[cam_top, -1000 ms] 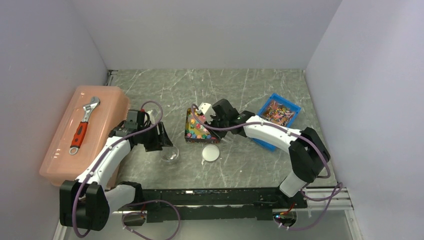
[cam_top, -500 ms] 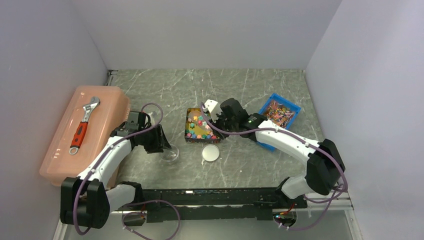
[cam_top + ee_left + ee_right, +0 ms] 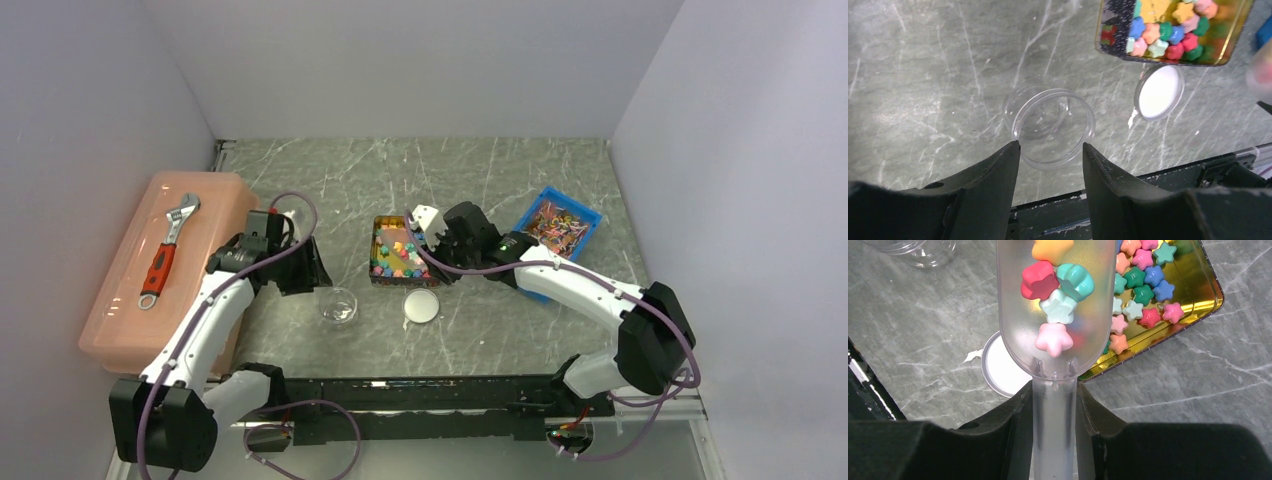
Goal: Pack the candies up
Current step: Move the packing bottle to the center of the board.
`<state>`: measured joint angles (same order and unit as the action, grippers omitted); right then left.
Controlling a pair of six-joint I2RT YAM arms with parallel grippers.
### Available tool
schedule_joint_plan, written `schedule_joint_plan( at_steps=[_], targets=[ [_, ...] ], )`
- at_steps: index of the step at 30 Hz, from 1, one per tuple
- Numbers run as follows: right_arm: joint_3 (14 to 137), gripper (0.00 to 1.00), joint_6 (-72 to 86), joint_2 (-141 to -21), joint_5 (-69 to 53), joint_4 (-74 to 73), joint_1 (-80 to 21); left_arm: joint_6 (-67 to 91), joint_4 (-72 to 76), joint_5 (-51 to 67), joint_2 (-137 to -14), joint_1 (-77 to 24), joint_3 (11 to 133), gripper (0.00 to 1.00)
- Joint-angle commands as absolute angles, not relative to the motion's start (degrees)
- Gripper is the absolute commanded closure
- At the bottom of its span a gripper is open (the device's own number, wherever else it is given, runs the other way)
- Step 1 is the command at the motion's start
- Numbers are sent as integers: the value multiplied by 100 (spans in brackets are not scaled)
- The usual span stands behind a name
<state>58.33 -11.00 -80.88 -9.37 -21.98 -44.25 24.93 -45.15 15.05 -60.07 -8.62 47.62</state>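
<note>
The candies [image 3: 398, 256] are small star-shaped pieces in mixed colours, lying in a shallow gold tray [image 3: 1204, 287] at mid-table; the candies [image 3: 1168, 30] also show at the top of the left wrist view. My right gripper [image 3: 1054, 390] is shut on the handle of a clear scoop [image 3: 1048, 335], which holds several candies [image 3: 1058, 295] and hovers over the tray's near edge. A clear, empty jar [image 3: 1053, 125] stands left of a white lid [image 3: 1159, 92]. My left gripper [image 3: 1050, 147] is open, its fingertips just short of the jar, with nothing between them.
A salmon plastic box [image 3: 205, 215] with a red-handled wrench [image 3: 168, 248] on top fills the left side. A blue bin [image 3: 585, 215] of mixed small items sits behind the right arm. The black rail [image 3: 450, 395] runs along the near edge.
My left gripper has moved only slightly and is still close to the jar, which stands free. My right arm has shifted a little to the right with the scoop.
</note>
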Motion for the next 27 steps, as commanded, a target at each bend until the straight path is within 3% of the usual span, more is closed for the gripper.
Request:
schedule_joint_plan(
  at_steps=[1,27],
  targets=[
    [5872,100,-1021,-7835,-1046,-1942,-4462,2360,-4724,1191,-6087,-887,4793,45],
    [5776,100,-910,-7165,-811,-2230,-4667,2531,-4576,1058,-6975,-1632,4600,62]
  ],
)
